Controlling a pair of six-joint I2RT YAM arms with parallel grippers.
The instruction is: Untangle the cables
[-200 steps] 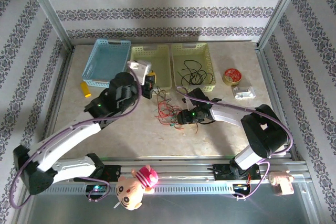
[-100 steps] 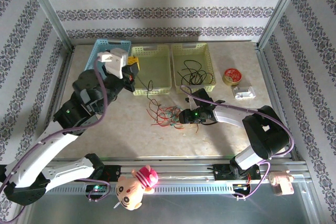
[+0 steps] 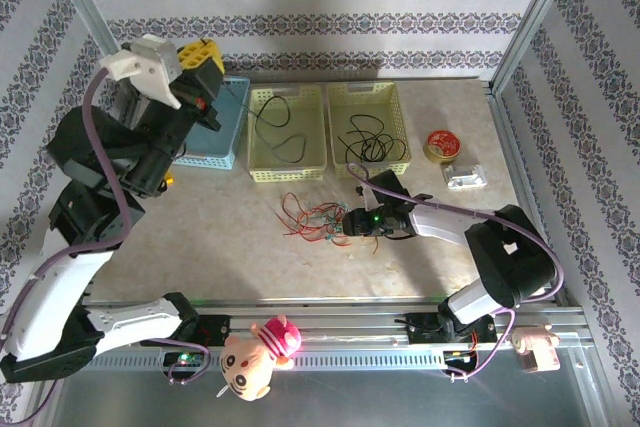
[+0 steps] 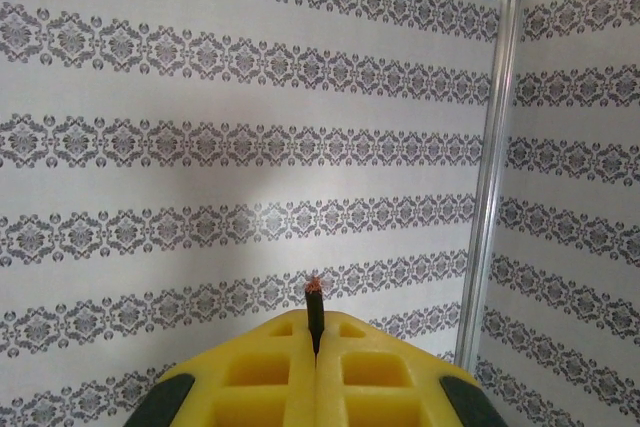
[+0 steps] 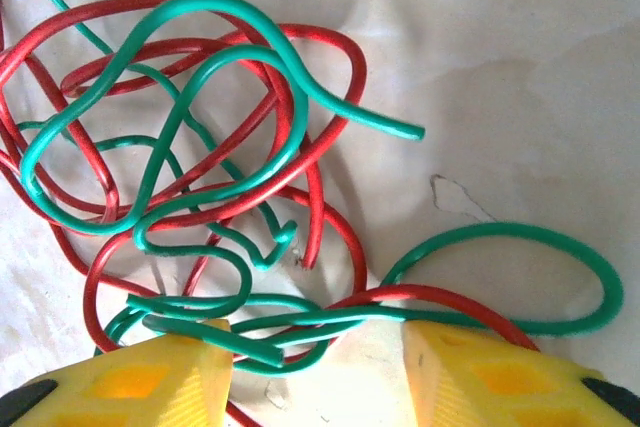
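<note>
Cables sprawl left-right before spread right gripper; clamped left gripper pinches black cable tip upright.

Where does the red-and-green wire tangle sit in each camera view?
Top external: red-and-green tangle at table centre, just left of the right gripper.
Right wrist: tangle at upper left, ahead of the open right gripper.
Left wrist: faces the wall; left gripper pinches a black wire.
Shared landmark: the right gripper.

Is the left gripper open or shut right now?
Shut. In the left wrist view the left gripper's yellow fingers meet, pinching a black cable whose tip pokes up between them.
</note>
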